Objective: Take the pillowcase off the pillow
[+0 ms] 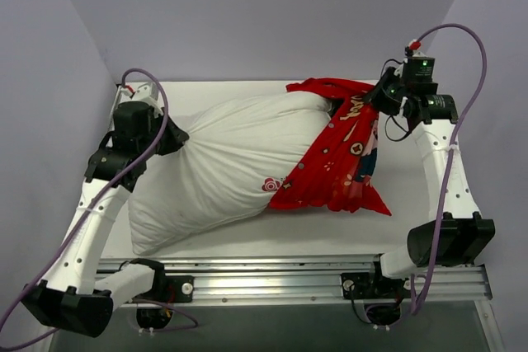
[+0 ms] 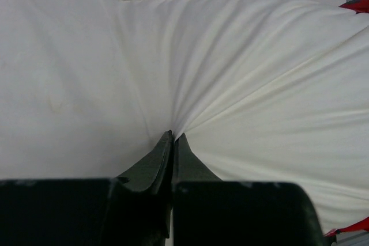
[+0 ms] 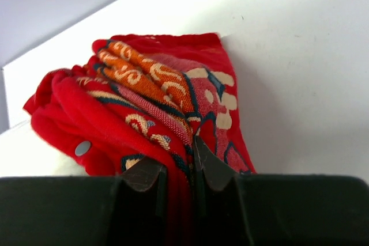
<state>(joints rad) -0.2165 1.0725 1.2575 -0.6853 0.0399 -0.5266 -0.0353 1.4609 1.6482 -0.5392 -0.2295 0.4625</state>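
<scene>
The plump white pillow (image 1: 223,166) lies across the table, most of it bare. The red printed pillowcase (image 1: 346,158) is bunched over only its right end. My left gripper (image 1: 172,139) is shut on a pinch of the pillow's white fabric (image 2: 190,73) at the left end, with creases fanning out from the fingertips (image 2: 166,142). My right gripper (image 1: 373,96) is at the far right corner, shut on a gathered fold of the pillowcase (image 3: 144,102). Red cloth fills the narrow gap between its fingers (image 3: 209,162). A small red flower logo (image 1: 270,185) shows near the cover's edge.
The white table (image 1: 412,195) has bare surface to the right of the pillowcase and along the front. Grey walls (image 1: 49,80) close in on the left, back and right. A metal rail (image 1: 280,278) with both arm bases runs along the near edge.
</scene>
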